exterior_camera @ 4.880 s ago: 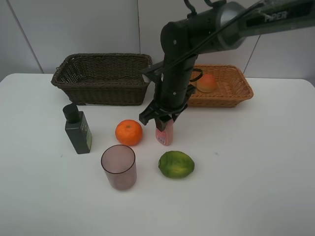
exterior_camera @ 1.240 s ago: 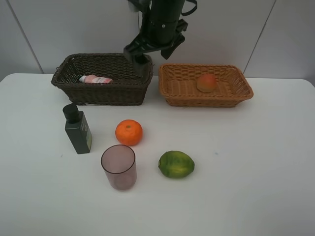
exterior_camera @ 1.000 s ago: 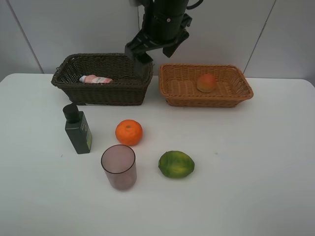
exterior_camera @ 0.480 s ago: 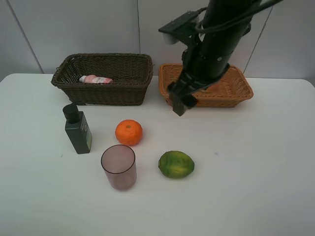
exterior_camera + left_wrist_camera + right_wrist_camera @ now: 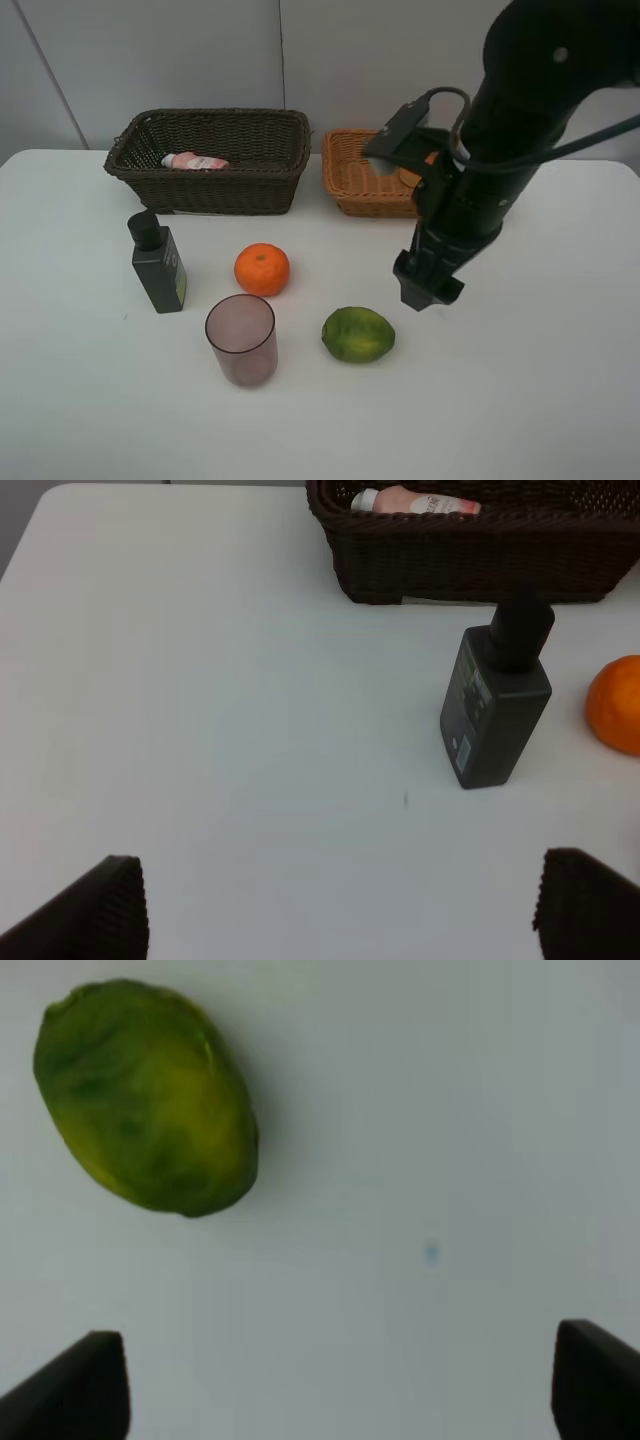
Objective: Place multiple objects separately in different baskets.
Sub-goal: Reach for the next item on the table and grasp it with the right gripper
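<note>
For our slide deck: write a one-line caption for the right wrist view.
Open right gripper hovers over the white table, the green lime-like fruit lying untouched off to one side.

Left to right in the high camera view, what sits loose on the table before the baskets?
Dark green black-capped bottle, translucent purplish cup, green lime-like fruit; the round orange overlaps the cup.

The exterior high camera looked down from above the front edge of the desk [image 5: 560,400] toward its back edge, taking in most of the top. The left wrist camera sat nearer, over the left part, facing the back edge; it shared the dark bottle [image 5: 495,715], orange [image 5: 615,705] and dark basket [image 5: 470,570]. The right wrist camera looked straight down, close over the lime [image 5: 145,1100].
</note>
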You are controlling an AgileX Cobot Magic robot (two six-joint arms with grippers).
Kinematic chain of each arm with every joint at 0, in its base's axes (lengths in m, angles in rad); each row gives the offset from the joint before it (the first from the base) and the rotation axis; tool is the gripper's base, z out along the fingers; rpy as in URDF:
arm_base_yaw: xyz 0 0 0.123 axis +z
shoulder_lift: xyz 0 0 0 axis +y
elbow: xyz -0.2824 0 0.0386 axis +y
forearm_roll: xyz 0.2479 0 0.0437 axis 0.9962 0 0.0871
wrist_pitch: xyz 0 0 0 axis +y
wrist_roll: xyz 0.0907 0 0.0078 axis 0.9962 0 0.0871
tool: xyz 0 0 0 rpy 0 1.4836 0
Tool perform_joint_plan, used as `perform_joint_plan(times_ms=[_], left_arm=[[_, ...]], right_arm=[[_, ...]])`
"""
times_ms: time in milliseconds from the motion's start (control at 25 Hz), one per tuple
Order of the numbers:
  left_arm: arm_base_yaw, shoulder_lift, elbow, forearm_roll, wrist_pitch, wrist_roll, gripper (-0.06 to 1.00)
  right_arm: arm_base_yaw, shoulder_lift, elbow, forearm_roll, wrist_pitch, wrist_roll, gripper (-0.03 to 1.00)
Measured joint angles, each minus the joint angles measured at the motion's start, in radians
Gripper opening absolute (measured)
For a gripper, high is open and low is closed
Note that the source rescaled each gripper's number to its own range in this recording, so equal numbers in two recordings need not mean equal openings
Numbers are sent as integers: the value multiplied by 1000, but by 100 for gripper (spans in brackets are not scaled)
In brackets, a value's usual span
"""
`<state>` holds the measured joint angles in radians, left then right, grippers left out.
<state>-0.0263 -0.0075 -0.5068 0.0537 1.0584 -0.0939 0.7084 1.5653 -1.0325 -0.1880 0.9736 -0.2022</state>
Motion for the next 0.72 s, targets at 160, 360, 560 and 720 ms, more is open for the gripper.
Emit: perform_joint_plan(times_ms=[160, 360, 560, 720], left_arm=[[0, 0, 0, 0, 0, 0, 100], [0, 0, 0, 0, 0, 0, 100], [0, 0, 0, 0, 0, 0, 100], [0, 0, 0, 0, 0, 0, 100]], right_arm=[[0, -32, 38, 0, -32, -44, 88], [0, -43, 38, 0, -56, -51, 88], [0, -43, 38, 0, -63, -52, 88], [0, -43, 38, 0, -69, -52, 88]])
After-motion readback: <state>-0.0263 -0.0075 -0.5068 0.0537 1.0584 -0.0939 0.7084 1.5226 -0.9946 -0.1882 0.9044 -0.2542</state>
